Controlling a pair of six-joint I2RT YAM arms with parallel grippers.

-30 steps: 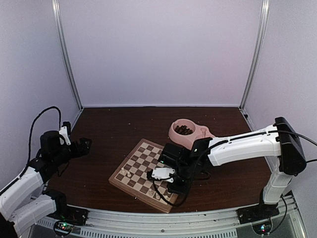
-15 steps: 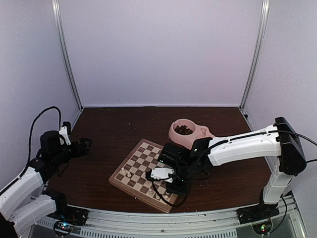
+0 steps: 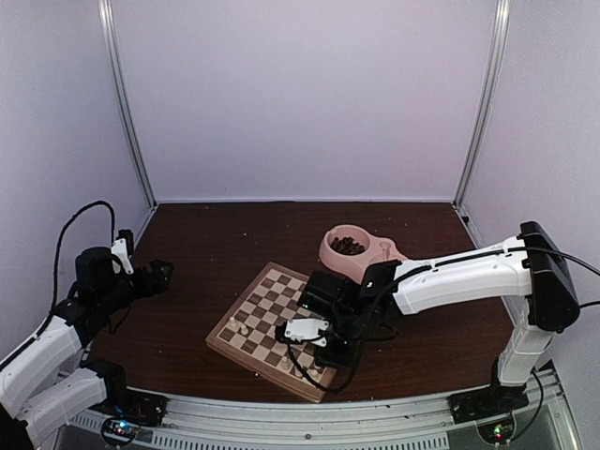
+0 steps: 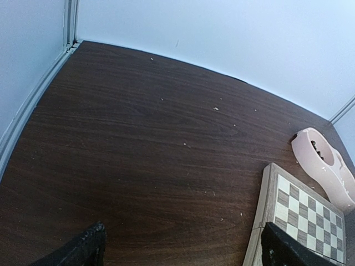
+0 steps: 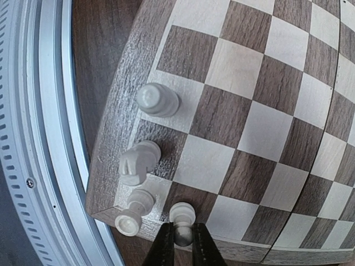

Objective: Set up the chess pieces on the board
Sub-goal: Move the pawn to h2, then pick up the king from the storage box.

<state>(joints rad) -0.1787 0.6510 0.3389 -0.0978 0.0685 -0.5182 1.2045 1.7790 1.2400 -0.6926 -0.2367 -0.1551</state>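
Observation:
The board [image 3: 267, 300] lies at the table's front centre. In the right wrist view, three pale chess pieces stand at its near corner: one [image 5: 158, 100] on a light square, a knight [image 5: 138, 162], and a rook-like piece [image 5: 135, 210] in the corner square. My right gripper [image 5: 183, 237] is shut on a fourth chess piece [image 5: 182, 215], a pawn standing on the dark square beside the corner. The same gripper [image 3: 314, 349] hangs low over the board's front edge. More pale pieces [image 3: 244, 328] stand at the board's left corner. My left gripper [image 3: 159, 274] is open and holds nothing, far left of the board.
A pink double bowl [image 3: 361, 248] holding dark pieces sits behind the board to the right. The metal rail [image 5: 44, 138] of the table's front edge runs close beside the board's corner. The left wrist view shows bare dark tabletop [image 4: 155, 144] and the board's rim [image 4: 259, 221].
My right gripper has stayed still over the board's front corner with the pawn between its fingers. The left arm has not moved.

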